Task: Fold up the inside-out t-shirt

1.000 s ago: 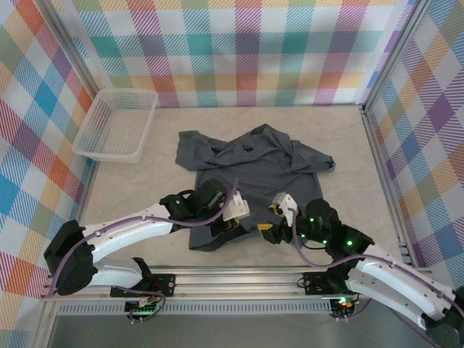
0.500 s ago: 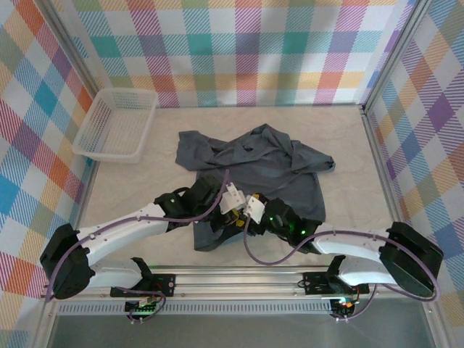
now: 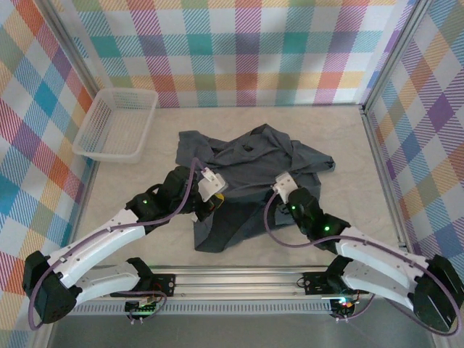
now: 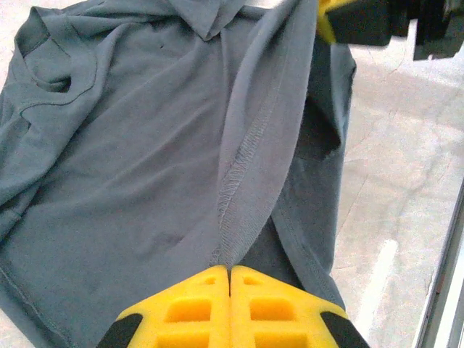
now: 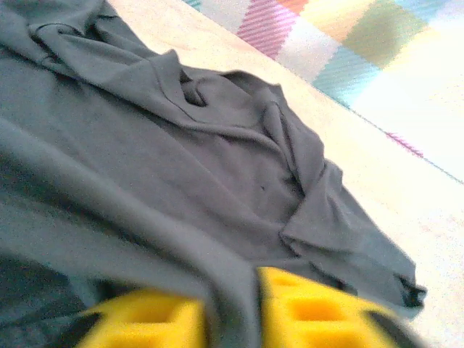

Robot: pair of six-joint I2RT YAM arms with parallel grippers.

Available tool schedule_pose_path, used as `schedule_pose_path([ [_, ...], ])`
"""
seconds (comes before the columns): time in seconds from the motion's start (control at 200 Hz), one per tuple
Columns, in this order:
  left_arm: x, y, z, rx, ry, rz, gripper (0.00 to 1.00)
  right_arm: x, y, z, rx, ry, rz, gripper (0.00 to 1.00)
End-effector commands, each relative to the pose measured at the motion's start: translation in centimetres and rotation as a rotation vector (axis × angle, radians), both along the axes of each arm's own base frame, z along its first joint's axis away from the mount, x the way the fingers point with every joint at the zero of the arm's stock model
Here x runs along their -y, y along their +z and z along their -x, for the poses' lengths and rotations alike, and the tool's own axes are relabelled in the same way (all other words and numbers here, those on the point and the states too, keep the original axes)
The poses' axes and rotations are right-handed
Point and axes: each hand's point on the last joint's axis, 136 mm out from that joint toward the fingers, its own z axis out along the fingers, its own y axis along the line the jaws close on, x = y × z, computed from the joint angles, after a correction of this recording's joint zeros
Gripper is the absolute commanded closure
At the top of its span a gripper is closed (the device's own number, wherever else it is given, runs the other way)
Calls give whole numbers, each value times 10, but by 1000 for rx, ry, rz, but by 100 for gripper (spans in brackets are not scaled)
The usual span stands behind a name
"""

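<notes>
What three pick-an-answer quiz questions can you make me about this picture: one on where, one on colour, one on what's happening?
1. Where is the basket? A. far left B. middle C. far right
2. What colour is the t-shirt? A. red B. blue-grey C. white
3. What is the left gripper doing? A. hanging open B. pinching the t-shirt C. lifting the basket

Answers: 1 A, it sits by the left wall. 2 B, the cloth is plain blue-grey. 3 B, it has cloth between shut yellow fingers.
</notes>
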Motion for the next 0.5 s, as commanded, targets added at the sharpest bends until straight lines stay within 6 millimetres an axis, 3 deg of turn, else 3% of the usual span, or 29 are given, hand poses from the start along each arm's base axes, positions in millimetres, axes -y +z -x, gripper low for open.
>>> schedule_pose_path([
  [0.0, 8, -9, 3, -49, -25, 35, 100, -8, -6, 18, -139, 47, -116, 100],
  [0.045, 17, -11, 4, -71, -55, 62, 96, -18, 1, 23, -160, 89, -170, 100],
  [0.1, 32, -13, 3, -85, -92, 116, 72, -24, 8, 24, -172, 103, -219, 100],
  [0.125, 37, -16, 4, -97, -105, 130, 49, -26, 13, 24, -168, 108, -239, 100],
  [0.195, 54, -24, 2, -103, -122, 169, 2, -34, 25, 24, -149, 143, -282, 100],
  [0.34, 86, -41, -10, -122, -125, 158, 0, -41, 47, 22, -131, 162, -322, 100],
  [0.495, 113, -53, -21, -118, -140, 159, 0, -38, 56, 20, -153, 132, -332, 100],
])
